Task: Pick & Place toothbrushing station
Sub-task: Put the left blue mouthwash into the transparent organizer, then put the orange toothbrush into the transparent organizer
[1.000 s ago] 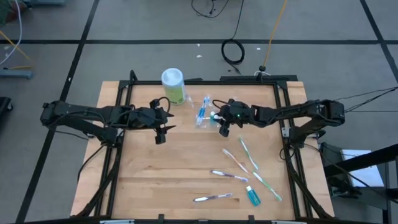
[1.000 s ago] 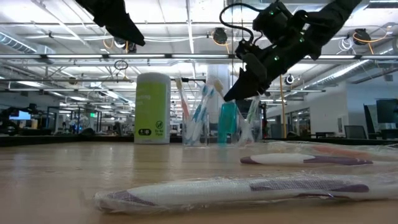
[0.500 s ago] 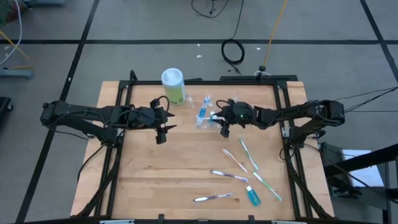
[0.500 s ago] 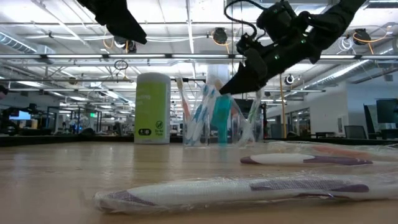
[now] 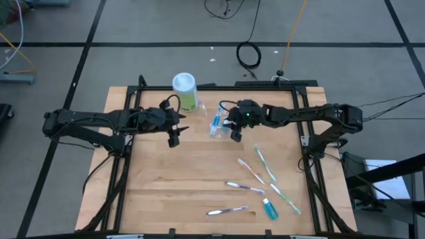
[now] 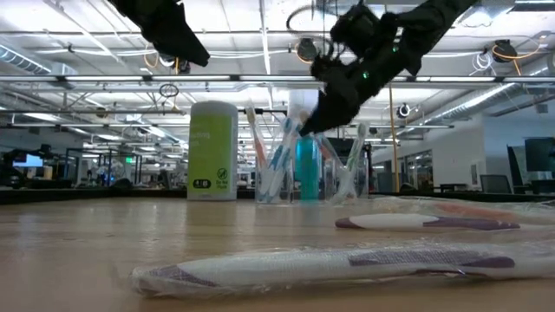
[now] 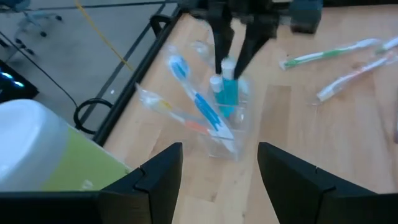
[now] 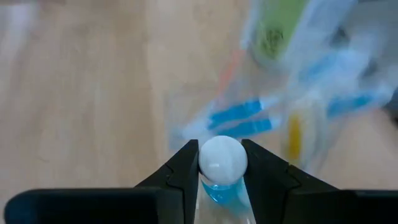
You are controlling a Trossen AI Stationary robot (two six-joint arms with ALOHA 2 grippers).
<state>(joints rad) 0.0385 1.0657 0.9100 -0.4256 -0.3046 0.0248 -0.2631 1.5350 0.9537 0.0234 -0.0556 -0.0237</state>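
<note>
A clear plastic cup (image 5: 214, 126) stands at the table's far middle and holds several wrapped toothbrushes (image 7: 194, 102). My right gripper (image 5: 233, 135) is at the cup's right side, shut on a small blue white-capped tube (image 8: 221, 186) that reaches down into the cup (image 7: 231, 134). My left gripper (image 5: 174, 138) is open and empty, left of the cup, above the table. Several wrapped toothbrushes (image 5: 265, 164) and another blue tube (image 5: 269, 210) lie flat at the near right. My right gripper pinches the tube's white cap (image 8: 222, 158) between its two fingers, one on each side. The fingers (image 7: 220, 43) come slanting down from the table's right side. The tube hangs upright below them with its blue body (image 7: 229, 94) inside the cup.
A larger green canister with a white lid (image 5: 185, 90) stands at the far edge, just left of the cup. A black frame (image 5: 300, 143) runs along the table's edges. Bare wood lies at the table's near left.
My right gripper has barely moved, and the blue tube still stands among the toothbrushes in the cup. My left gripper has shifted a little toward the cup.
</note>
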